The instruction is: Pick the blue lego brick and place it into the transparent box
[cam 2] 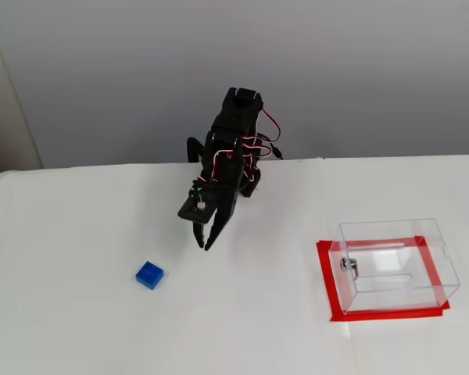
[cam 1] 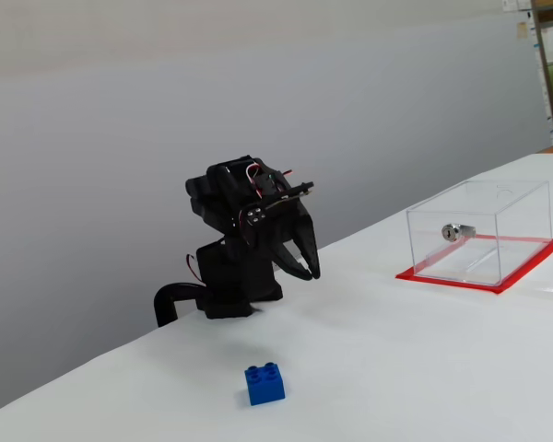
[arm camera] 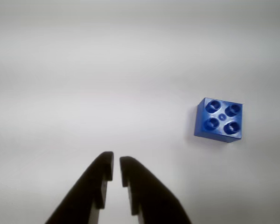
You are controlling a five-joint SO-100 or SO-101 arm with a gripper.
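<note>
On the white table (cam 2: 78,328) we see the blue lego brick (cam 2: 149,274) lying by itself, studs up, touched by nothing. From the wrist view we find the brick (arm camera: 219,119) to the right of and beyond our fingertips, its four round studs facing the camera, with bare table between it and us. In a fixed view the brick (cam 1: 264,383) sits near the front of the table, in front of the arm's base and well apart from it.

Our gripper (cam 2: 202,241) hangs above the table, tips pointing down, clear of the surface and holding nothing. In the wrist view the two black fingers (arm camera: 133,186) come up from the bottom edge with only a thin slit between their tips, so our gripper (arm camera: 116,161) is nearly closed. The other fixed view shows the gripper (cam 1: 307,271) bent down over the folded black arm (cam 1: 235,198), with red wires on top.

Far to the right in both fixed views stands the transparent box (cam 2: 395,264) on its red base (cam 2: 328,297), a small silver lock (cam 1: 457,231) on one wall. We see nothing else inside the box (cam 1: 484,230).
</note>
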